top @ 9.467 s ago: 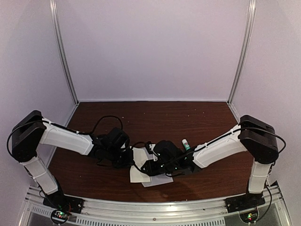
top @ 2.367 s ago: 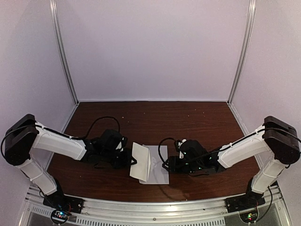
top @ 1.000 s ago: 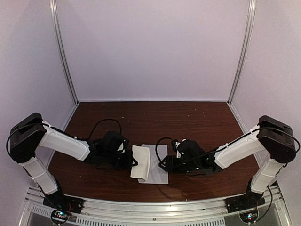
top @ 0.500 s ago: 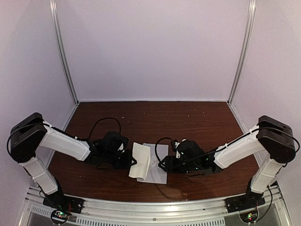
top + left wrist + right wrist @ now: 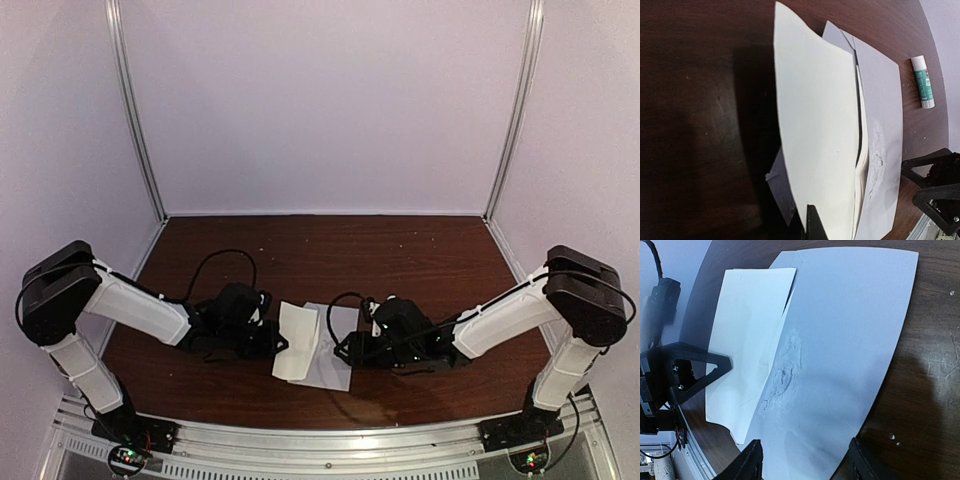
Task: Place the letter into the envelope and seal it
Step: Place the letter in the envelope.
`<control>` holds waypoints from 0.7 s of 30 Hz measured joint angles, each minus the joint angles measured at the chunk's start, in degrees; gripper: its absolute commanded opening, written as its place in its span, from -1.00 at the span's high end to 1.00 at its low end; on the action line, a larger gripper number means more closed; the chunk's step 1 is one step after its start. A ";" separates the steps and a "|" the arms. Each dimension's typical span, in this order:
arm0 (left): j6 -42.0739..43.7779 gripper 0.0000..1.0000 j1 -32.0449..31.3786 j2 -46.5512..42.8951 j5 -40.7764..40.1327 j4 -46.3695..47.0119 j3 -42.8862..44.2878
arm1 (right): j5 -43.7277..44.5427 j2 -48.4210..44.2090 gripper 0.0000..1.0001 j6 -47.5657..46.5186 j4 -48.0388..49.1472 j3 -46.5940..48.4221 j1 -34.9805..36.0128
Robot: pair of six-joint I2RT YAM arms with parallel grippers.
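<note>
- Top view: my left gripper (image 5: 280,343), closed on the left edge of the letter (image 5: 298,338); the letter stands tilted up off the table (image 5: 330,250), its right side over the envelope (image 5: 335,376); my right gripper (image 5: 346,352) sits low at the envelope's right edge; hazard: both arms crowd one small stack, so a pull from either side may drag both papers together.
- Left wrist view: one finger (image 5: 812,226) of mine shows dark against the letter's near edge, pinch tight; the letter is bowed, its far edge meeting the envelope along a dark seam; whether it sits inside the pocket I cannot tell; hazard: pushing a bowed sheet may buckle it or ride it over the envelope rather than in; the sheet looks large for the pocket, so it may jam; glue stick (image 5: 922,82) lies well apart, beyond the envelope.
- Right wrist view: my fingers (image 5: 752,462) stand apart either side of the envelope's near edge, nothing clamped between them; wrinkled patch (image 5: 785,372) on the envelope just beside the letter's edge; hazard: unheld, the envelope may slide on the wood under the letter's push; if that patch is tacky, the letter may catch there.
</note>
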 measured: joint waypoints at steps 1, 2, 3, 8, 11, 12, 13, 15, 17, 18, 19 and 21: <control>0.20 1.00 0.00 0.00 -0.02 0.22 -0.04 | -0.02 0.13 -0.18 0.00 0.00 0.11 0.02; 0.39 1.00 0.00 0.00 -0.02 0.44 -0.04 | -0.02 0.20 -0.19 0.00 0.02 0.17 0.02; 0.57 1.00 -0.02 0.00 -0.02 0.63 -0.04 | -0.04 0.20 -0.18 0.00 0.02 0.20 0.02; 1.01 1.00 -0.07 0.02 -0.02 0.66 -0.02 | -0.11 0.24 -0.18 0.00 -0.11 0.35 0.04; 1.01 1.00 -0.07 0.31 0.09 0.70 0.04 | -0.13 0.33 -0.18 -0.02 -0.22 0.46 0.07; 1.01 1.00 -0.07 0.55 0.24 0.76 0.09 | -0.13 0.35 -0.18 -0.02 -0.22 0.50 0.07; 0.98 1.00 -0.07 0.83 0.44 0.96 0.09 | -0.15 0.37 -0.18 -0.02 -0.24 0.52 0.07; 0.76 1.00 -0.07 1.49 0.85 1.18 0.13 | -0.15 0.37 -0.18 -0.02 -0.26 0.55 0.07; 0.28 1.00 -0.07 1.95 1.18 1.60 0.39 | -0.15 0.37 -0.18 -0.04 -0.33 0.57 0.07; -0.13 1.00 -0.07 2.10 1.31 1.62 0.59 | -0.15 0.37 -0.18 -0.04 -0.35 0.57 0.07; -0.57 1.00 -0.07 2.27 1.36 1.60 0.76 | -0.15 0.37 -0.18 -0.04 -0.35 0.57 0.07; -1.60 1.00 -0.07 2.45 1.38 1.25 1.16 | -0.15 0.37 -0.18 -0.04 -0.35 0.57 0.07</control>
